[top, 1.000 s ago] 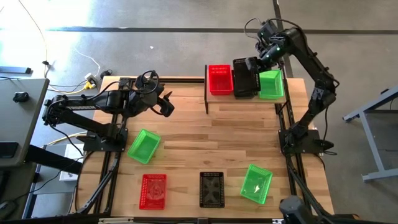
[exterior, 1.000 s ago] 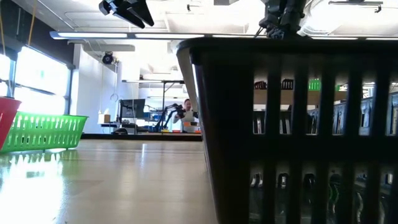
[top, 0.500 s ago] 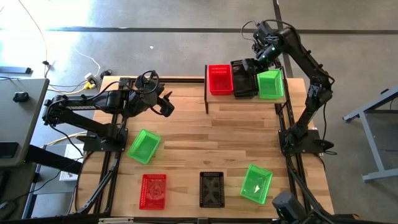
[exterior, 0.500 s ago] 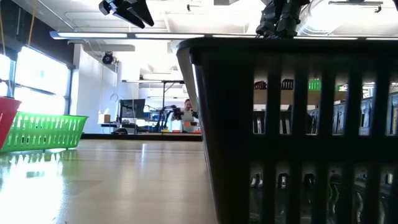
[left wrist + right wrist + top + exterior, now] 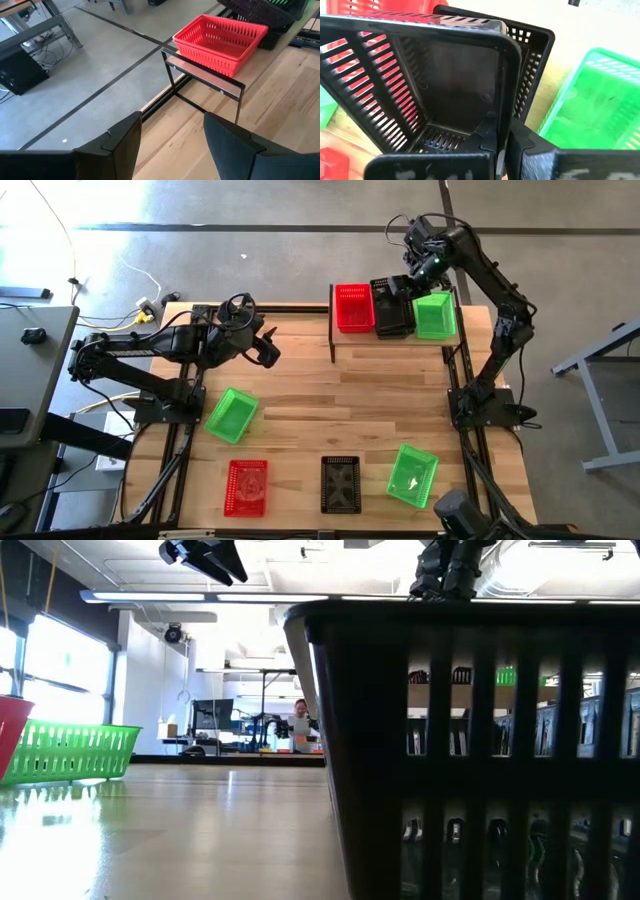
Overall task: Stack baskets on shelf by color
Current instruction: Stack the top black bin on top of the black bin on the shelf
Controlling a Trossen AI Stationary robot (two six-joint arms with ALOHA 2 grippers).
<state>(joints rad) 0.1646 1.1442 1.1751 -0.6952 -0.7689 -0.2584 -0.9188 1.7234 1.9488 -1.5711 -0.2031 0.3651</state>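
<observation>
The shelf (image 5: 395, 345) stands at the table's far side. It carries a red basket (image 5: 353, 308), a black basket (image 5: 532, 45) and a green basket (image 5: 434, 316) in a row. My right gripper (image 5: 506, 142) is shut on a second black basket (image 5: 420, 85), held tilted right above the black one on the shelf. My left gripper (image 5: 170, 145) hangs open in the air over the table's far left, pointing at the shelf (image 5: 210, 77), with nothing between its fingers. A green basket (image 5: 231, 415), a red one (image 5: 247, 485), a black one (image 5: 341, 483) and another green one (image 5: 413, 475) rest bottom-down on the table. My right gripper grips one wall of the black basket at its top rim (image 5: 504, 105), one finger inside the basket and one outside. The fingers come from above, pointing steeply down. The basket hangs tilted, its opening turned toward the camera. I cannot tell whether it touches the black basket beneath.
In the low view the near black basket (image 5: 480, 740) fills the right half, with a green basket (image 5: 65, 750) at the left. Bare wood lies in the table's middle (image 5: 340, 410). Black frame rails run along both table sides.
</observation>
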